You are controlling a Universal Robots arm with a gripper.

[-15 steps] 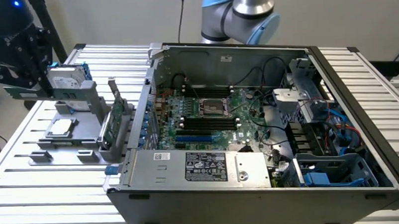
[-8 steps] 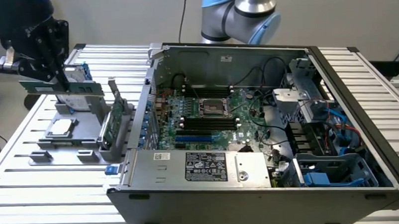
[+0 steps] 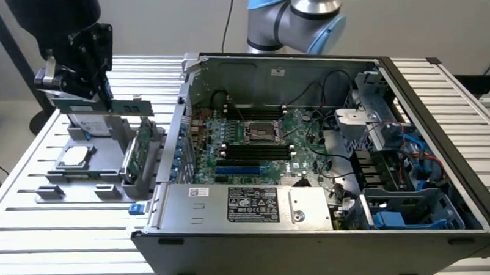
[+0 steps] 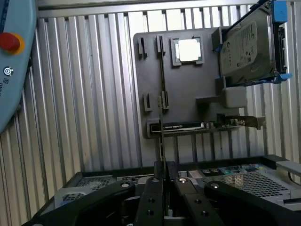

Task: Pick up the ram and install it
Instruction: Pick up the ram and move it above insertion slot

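Observation:
My gripper point(image 3: 87, 94) is at the exterior view's upper left, above the grey parts holder point(image 3: 75, 180), shut on the ram point(image 3: 117, 108). The ram is a thin green stick held level under the fingers. In the wrist view the ram point(image 4: 161, 136) appears edge-on as a thin dark line rising from between the closed fingers of the gripper point(image 4: 163, 172). It hangs over the holder's point(image 4: 183, 94) narrow slots. The open computer case point(image 3: 441, 167) lies to the exterior view's right. Black memory slots point(image 3: 254, 152) lie on its motherboard beside the processor socket point(image 3: 259, 132).
On the holder sit a processor chip point(image 4: 188, 49), a silver hard drive point(image 4: 247, 47) with blue rails and a green expansion card point(image 4: 207, 125). A pendant with a red button point(image 4: 9, 42) lies on the slatted table. The arm's base point(image 3: 294, 19) stands behind the case.

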